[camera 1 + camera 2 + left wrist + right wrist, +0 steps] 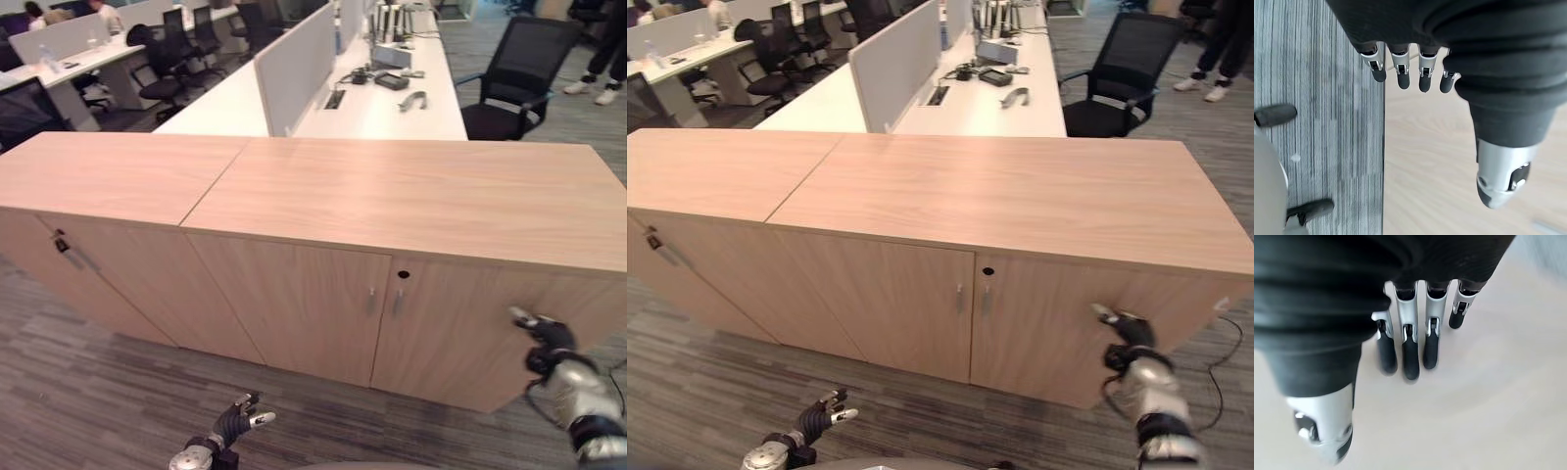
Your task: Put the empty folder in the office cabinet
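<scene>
A: Any print worth reading?

B: Too small to tell on the bits lying on the desk [392,113]. Plain pale wood on the cabinet [392,196].

A: Around it?

B: Behind, that long white desk with a grey divider [294,64] and a black box [392,81]. Black chair [519,78] at its right end, more chairs far left. A person's shoes [598,90] at the far right. Grey striped carpet [98,392] underfoot. Second cabinet [98,171] butted against the left side, something small and dark hanging at its lock [61,242].

A: In the way?

B: Doors [294,304] shut, two slim handles [371,302] side by side at the seam, dark keyhole [403,274] just above them.

A: Right hand [549,343]?

B: Raised at the front of the right-hand door. Fingers [1410,352] straight and close together, pointing at the wood, thumb [1322,431] apart. Holding nothing. Touching the door or just off it, cannot tell.

A: Left hand [235,421]?

B: Low over the carpet, before the left door. Fingers [1403,73] loosely extended in a row, thumb [1498,181] off to one side, holding nothing.

A: Folder?

B: Cannot tell where.
</scene>
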